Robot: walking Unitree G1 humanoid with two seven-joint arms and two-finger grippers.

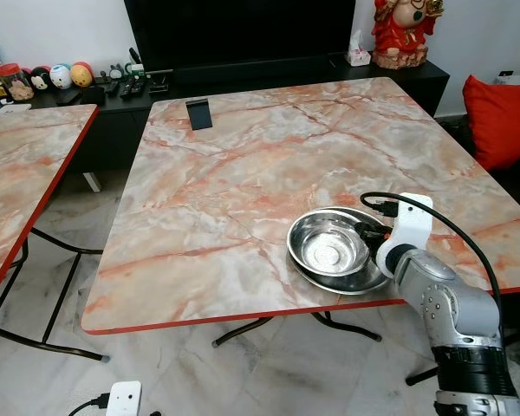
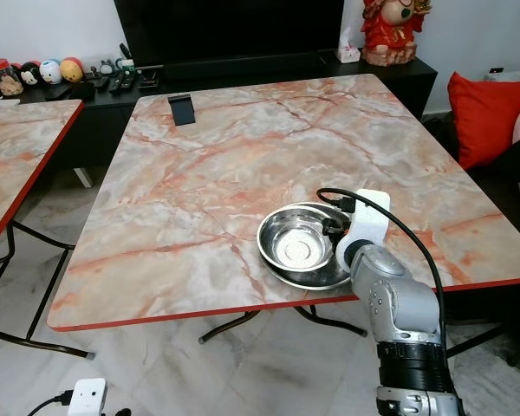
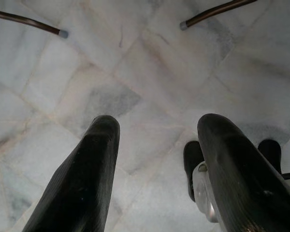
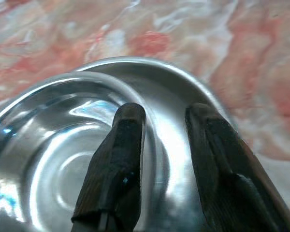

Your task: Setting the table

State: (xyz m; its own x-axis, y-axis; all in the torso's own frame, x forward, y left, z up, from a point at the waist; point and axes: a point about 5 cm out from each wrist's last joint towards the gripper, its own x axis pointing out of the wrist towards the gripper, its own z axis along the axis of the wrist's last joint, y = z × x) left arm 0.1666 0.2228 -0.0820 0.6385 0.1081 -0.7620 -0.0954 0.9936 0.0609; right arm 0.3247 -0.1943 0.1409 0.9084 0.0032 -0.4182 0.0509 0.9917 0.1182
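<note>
One right tool (image 4: 164, 113) astride bowl (image 1: 329, 245) rim near table (image 1: 243, 173) edge.

Our silver right arm (image 1: 446, 303) hides the right rim of the shiny steel bowl (image 1: 329, 245); our right wrist picture blurs.

Marble-look table (image 2: 243, 173) w/ red edge; steel bowl (image 2: 295, 243) sits in a steel plate (image 2: 316, 276) near the front edge, robot's right side. Right gripper (image 2: 334, 227) at the bowl's right rim, fingers mostly hidden behind white wrist. Small black stand (image 2: 182, 109) at far left corner. 2nd table (image 2: 17, 147) to the left; red cushion (image 2: 485, 117) far right
</note>
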